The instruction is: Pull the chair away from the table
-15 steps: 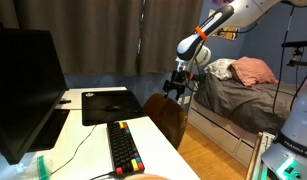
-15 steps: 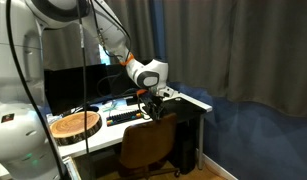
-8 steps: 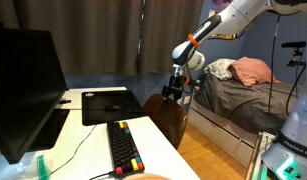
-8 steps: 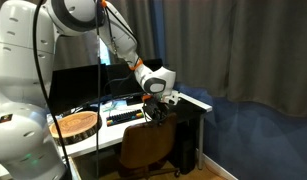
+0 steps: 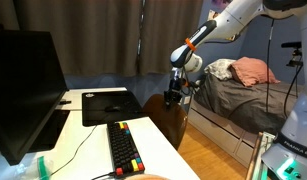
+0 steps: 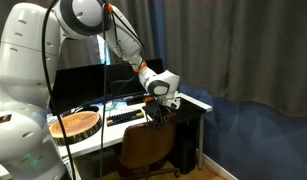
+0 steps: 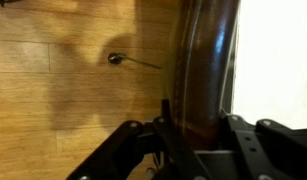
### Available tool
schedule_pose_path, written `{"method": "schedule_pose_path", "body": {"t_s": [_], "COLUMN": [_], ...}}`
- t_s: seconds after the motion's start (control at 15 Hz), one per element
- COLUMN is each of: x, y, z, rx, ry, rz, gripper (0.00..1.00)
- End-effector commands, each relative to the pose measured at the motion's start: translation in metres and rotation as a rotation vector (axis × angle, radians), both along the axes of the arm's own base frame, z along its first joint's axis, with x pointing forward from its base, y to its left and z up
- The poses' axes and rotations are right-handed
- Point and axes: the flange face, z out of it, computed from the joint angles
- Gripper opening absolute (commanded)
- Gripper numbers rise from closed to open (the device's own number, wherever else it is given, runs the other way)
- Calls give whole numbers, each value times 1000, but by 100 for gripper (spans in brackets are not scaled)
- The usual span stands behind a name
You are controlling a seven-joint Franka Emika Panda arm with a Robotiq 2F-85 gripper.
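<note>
The gripper (image 7: 198,138) is seen in the wrist view with its fingers (image 7: 165,128) set apart, one on each side of the top edge of the chair (image 7: 208,60) backrest. Each finger lies close against the backrest, but whether it is pressed or merely straddled cannot be told. In both exterior views the gripper (image 5: 173,97) (image 6: 158,112) is placed at the top of the backrest, and its fingertips are too small and dark to be made out.

The chair (image 5: 165,116) (image 6: 146,147) is tucked against the edge of the table (image 5: 78,128) (image 6: 196,102). Its seat and legs are hidden in an exterior view (image 5: 165,116) and are cut off at the lower frame edge in an exterior view (image 6: 146,147). In the wrist view only a strip of the table (image 7: 278,60) is shown.
</note>
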Motion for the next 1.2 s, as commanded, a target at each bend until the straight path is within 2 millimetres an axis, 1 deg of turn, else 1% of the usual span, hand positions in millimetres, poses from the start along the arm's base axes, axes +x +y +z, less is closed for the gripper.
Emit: {"method": "schedule_pose_path", "body": {"t_s": [0.0, 0.2, 0.4, 0.73, 0.8, 1.0, 1.13], "x": [1, -6, -9, -12, -9, -18, -22], "y": [-24, -55, -88, -163, -118, -166, -184], "z": [9, 23, 34, 50, 12, 15, 15], "rx": [-60, -152, -252, -389, -284, -329, -341], "ry": [-11, -27, -44, -77, -14, -26, -26], "rz": [-26, -40, -1, 53, 78, 63, 41], "gripper": [12, 12, 12, 12, 37, 37, 37]}}
